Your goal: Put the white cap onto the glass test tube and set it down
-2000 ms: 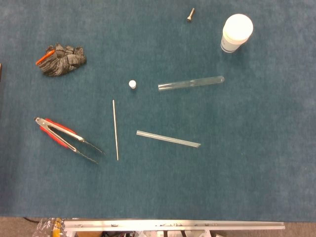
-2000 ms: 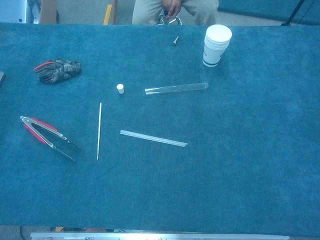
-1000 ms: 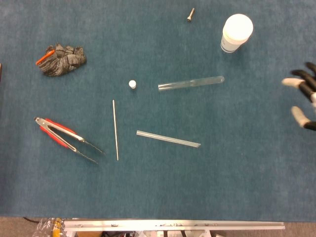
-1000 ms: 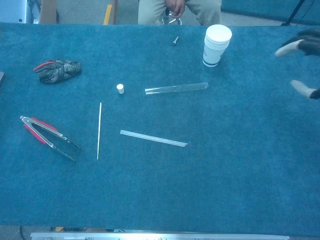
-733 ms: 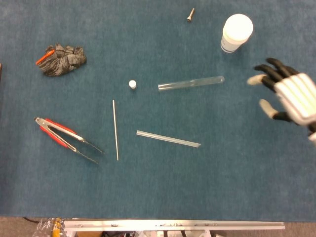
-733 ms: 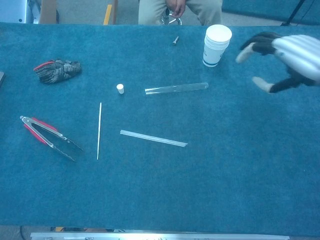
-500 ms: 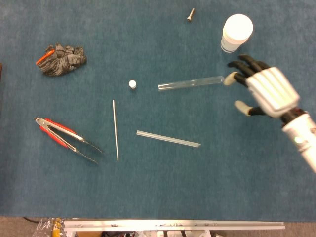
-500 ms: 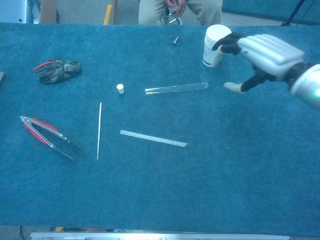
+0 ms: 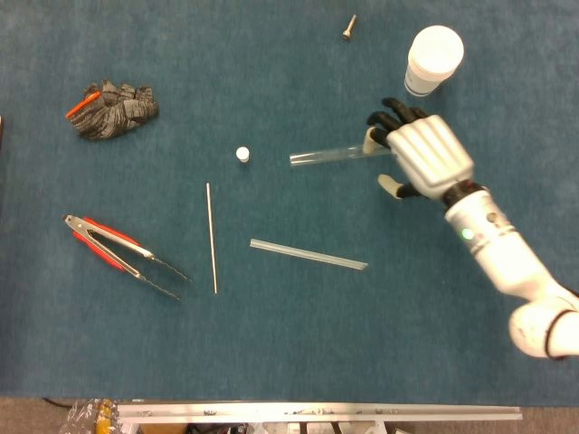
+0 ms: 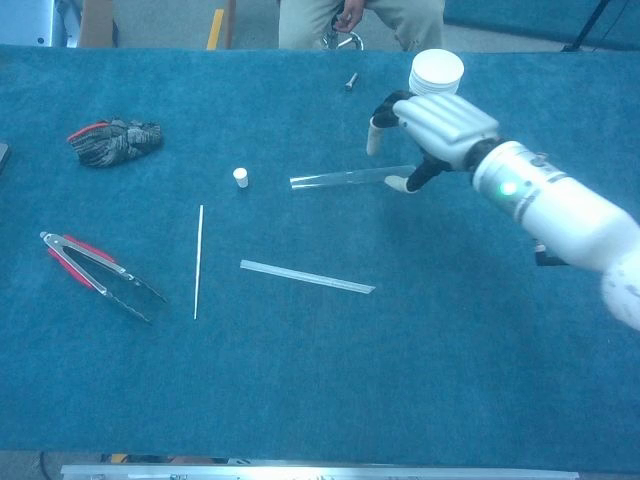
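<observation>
The glass test tube (image 9: pixel 326 155) (image 10: pixel 340 178) lies on its side on the blue cloth, near the middle. Left of its open end stands the small white cap (image 9: pixel 242 154) (image 10: pixel 240 177), apart from it. My right hand (image 9: pixel 425 158) (image 10: pixel 435 125) hovers over the tube's right end and hides that end. Its fingers are spread, with the thumb on the near side of the tube and the other fingers on the far side. The hand holds nothing. My left hand shows in neither view.
A stack of white paper cups (image 9: pixel 434 56) (image 10: pixel 436 68) stands just behind my right hand. Also on the cloth lie a bolt (image 9: pixel 349 26), a crumpled glove (image 9: pixel 113 108), red-handled tongs (image 9: pixel 122 256), a thin rod (image 9: pixel 212 237) and a clear strip (image 9: pixel 308 254).
My right hand has come in from the right edge and moved left until it is over the tube's right end. The tube and cap have not moved.
</observation>
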`<state>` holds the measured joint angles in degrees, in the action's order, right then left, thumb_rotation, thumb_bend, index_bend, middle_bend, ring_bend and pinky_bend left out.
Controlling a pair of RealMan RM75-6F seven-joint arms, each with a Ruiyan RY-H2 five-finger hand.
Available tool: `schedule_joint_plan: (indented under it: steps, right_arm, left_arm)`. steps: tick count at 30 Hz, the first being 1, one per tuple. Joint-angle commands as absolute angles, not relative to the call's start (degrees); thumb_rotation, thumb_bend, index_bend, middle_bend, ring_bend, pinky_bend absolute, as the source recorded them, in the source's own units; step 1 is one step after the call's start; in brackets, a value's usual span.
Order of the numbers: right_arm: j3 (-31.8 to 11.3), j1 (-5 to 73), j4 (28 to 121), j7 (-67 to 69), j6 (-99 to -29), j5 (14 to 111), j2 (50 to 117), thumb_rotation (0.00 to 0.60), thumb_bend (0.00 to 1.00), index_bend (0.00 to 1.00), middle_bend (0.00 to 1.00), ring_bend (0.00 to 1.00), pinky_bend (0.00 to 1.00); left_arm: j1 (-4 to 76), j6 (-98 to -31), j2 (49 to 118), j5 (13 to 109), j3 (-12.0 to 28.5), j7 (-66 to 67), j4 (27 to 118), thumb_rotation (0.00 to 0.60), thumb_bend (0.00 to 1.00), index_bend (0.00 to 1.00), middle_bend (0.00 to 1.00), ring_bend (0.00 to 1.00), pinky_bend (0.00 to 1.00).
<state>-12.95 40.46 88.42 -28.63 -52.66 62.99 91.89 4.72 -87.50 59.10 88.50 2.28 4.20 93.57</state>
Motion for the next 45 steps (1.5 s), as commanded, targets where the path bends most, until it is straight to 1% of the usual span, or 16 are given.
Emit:
schedule_joint_plan:
  steps: [1, 12, 27, 45]
  right_arm:
    - [-13.51, 42.45, 86.41, -30.43, -52.37, 61.01, 94.26, 0.6, 0.25, 0.43, 0.26, 0.1, 0.26]
    - [-14.68, 47.95, 80.84, -36.54, -52.3, 54.58, 99.89, 0.6, 0.25, 0.43, 0.26, 0.1, 0.26]
    - [-13.67, 53.96, 70.07, -43.0, -51.5, 49.21, 107.69, 0.6, 0.25, 0.44, 0.26, 0.1, 0.26]
    - [-12.93, 54.38, 64.74, -42.23, -51.11, 47.93, 109.61, 0.6, 0.25, 0.45, 0.27, 0.1, 0.26]
  left_arm:
    - [4.75, -87.54, 59.07, 88.52, 2.33, 3.92, 93.37, 0.6, 0.29, 0.28, 0.31, 0.23, 0.2]
    - [4.61, -87.65, 58.93, 88.55, 2.2, 2.91, 92.83, 0.6, 0.29, 0.27, 0.3, 0.23, 0.2]
    - [4.43, -87.42, 59.03, 87.93, 2.16, 1.47, 91.64, 0.6, 0.29, 0.27, 0.29, 0.23, 0.2]
    - [4.75, -86.54, 59.86, 87.68, 2.05, 0.57, 90.31, 0.6, 0.29, 0.27, 0.29, 0.23, 0.2]
